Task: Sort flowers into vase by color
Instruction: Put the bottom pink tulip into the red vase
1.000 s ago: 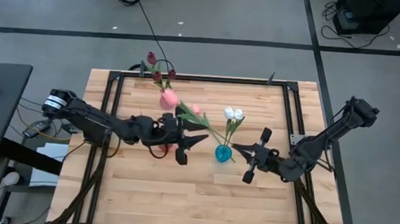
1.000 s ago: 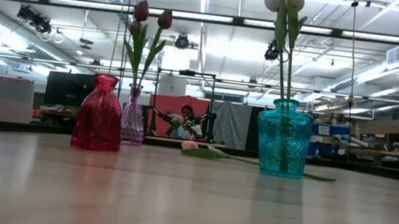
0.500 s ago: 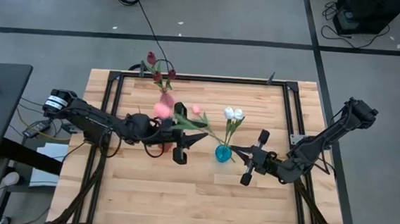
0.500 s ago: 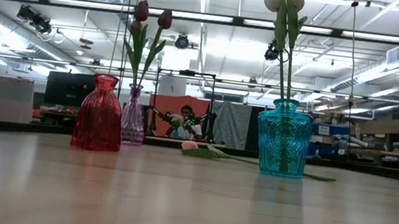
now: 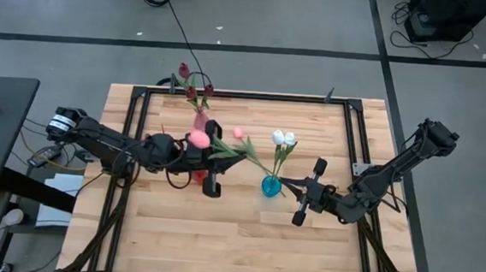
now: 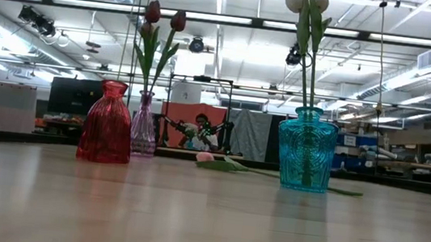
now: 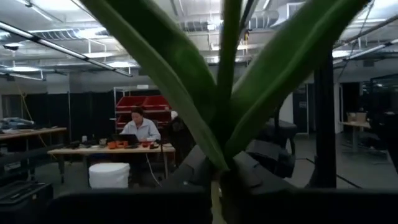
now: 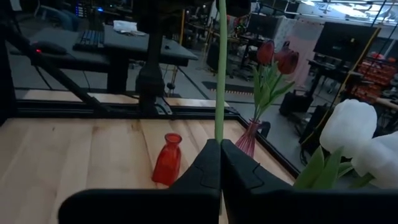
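While the left arm draws back, the held pink tulip (image 5: pixel 198 139) moves with it: a second ago its head is up near the maroon tulips (image 5: pixel 192 85), now it sits nearer the red vase (image 5: pixel 197 176). The right tool (image 5: pixel 287 187) stays nearly still. I read this as mid-carry toward the red vase, flower not in yet.

- Left tool (image 5: pixel 222 155): closed on the stem at the leaf base. In the left wrist view the leaves fan up straight from between its fingers.
- Right tool: fingers drawn fully together just beside the teal vase (image 5: pixel 270 188). A green stem rises out of the seam, so it looks pinched at the cut end.
- Long axis: diagonal over the worktop (image 5: pixel 219 237), head toward the left rear, cut end at the right tool. The head looks raised.
- The cut end points away from the red vase, so the stem probably needs releasing on the right and tipping upright.
- White tulips (image 5: pixel 283 138) are in the teal vase. A second pink tulip (image 5: pixel 237 132) lies on the worktop, unsorted.
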Controlling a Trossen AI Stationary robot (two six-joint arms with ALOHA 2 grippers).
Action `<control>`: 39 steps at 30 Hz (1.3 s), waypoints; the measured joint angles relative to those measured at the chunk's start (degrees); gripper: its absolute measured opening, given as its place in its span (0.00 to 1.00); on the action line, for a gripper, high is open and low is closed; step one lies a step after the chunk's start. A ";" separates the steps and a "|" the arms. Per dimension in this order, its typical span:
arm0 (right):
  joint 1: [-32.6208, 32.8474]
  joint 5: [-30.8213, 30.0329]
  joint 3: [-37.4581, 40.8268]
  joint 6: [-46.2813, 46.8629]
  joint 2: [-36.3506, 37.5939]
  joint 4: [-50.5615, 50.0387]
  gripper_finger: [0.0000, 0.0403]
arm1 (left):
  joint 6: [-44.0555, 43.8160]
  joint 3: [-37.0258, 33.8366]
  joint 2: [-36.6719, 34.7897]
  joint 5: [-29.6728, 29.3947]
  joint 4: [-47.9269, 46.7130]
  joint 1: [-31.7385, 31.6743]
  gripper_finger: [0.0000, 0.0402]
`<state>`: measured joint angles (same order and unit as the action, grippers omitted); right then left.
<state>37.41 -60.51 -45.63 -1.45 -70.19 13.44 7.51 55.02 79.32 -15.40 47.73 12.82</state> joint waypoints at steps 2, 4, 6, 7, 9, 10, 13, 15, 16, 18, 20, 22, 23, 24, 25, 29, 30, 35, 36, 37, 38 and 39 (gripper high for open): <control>0.02 0.00 0.04 -0.04 0.00 -0.18 0.03 | -0.05 0.00 -0.04 0.10 -0.81 0.00 0.03; 0.02 0.06 0.04 -0.04 0.00 -0.59 0.06 | -0.20 0.00 -0.06 0.06 -1.34 -0.02 0.03; 0.02 0.17 0.04 -0.13 0.00 -0.70 0.11 | -0.26 0.00 -0.52 -0.04 -3.24 -0.04 0.03; 0.13 0.30 0.04 -0.25 0.03 -0.51 0.14 | -0.23 -0.06 -1.18 -0.28 -5.48 -0.03 0.03; 1.13 0.32 0.04 -1.24 0.58 -0.63 0.20 | -0.52 -0.17 -3.18 -0.73 -10.22 -0.02 0.03; 1.95 0.25 0.04 -1.60 1.00 -0.67 0.23 | -0.56 -0.17 -4.65 -1.51 -12.46 -0.02 0.03; 4.69 0.15 0.04 -1.73 3.23 -1.30 0.32 | -2.38 -0.13 -10.31 -2.00 -22.55 0.00 0.03; 6.76 0.13 0.04 -0.81 4.93 -3.48 0.36 | -5.19 -0.01 -13.96 -1.44 -31.56 0.00 0.03; 7.70 0.12 0.04 0.12 5.61 -4.79 0.38 | -6.73 -0.01 -15.86 -1.14 -36.87 0.02 0.03; 9.37 0.16 0.04 2.90 6.79 -8.27 0.40 | -10.24 -0.02 -18.81 -1.18 -46.14 0.03 0.03; 10.32 0.18 0.02 6.53 7.32 -11.34 0.41 | -13.58 -0.03 -21.28 -2.11 -53.72 0.16 0.03; 10.57 0.13 0.02 10.36 7.30 -14.58 0.42 | -16.21 -0.04 -23.04 -2.53 -57.63 0.43 0.04; 10.52 0.15 0.02 12.16 7.09 -16.04 0.42 | -17.29 -0.07 -23.90 -2.61 -59.28 0.61 0.05; 10.34 0.17 0.02 13.97 6.91 -17.35 0.41 | -18.46 -0.07 -24.65 -2.63 -60.44 0.78 0.05; 10.13 0.15 0.02 15.55 6.66 -18.66 0.41 | -18.95 -0.07 -25.49 -2.58 -61.15 0.87 0.05; 9.60 0.13 0.02 20.22 5.80 -23.23 0.41 | -21.19 -0.07 -29.23 -2.52 -65.21 1.38 0.05; 9.40 0.13 0.02 21.00 5.73 -23.94 0.41 | -21.25 -0.07 -30.21 -2.70 -66.59 1.41 0.05; 8.85 0.14 0.02 22.51 5.73 -25.49 0.41 | -22.34 -0.07 -33.56 -5.73 -74.34 1.40 0.05; 8.85 0.15 0.02 22.52 5.73 -25.49 0.41 | -22.63 -0.07 -33.95 -6.79 -75.58 1.40 0.05; 8.85 0.15 0.02 22.62 5.73 -25.53 0.41 | -22.77 -0.07 -34.14 -7.92 -76.86 1.40 0.05; 8.85 0.15 0.02 22.79 5.73 -25.56 0.41 | -22.97 -0.07 -34.20 -8.62 -77.82 1.40 0.05; 8.85 0.16 0.02 22.91 5.73 -25.56 0.41 | -23.05 -0.07 -34.24 -9.21 -78.45 1.39 0.05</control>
<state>46.26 -60.35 -45.60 21.46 -64.47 -12.12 -15.55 54.96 45.08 -24.61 -30.71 14.21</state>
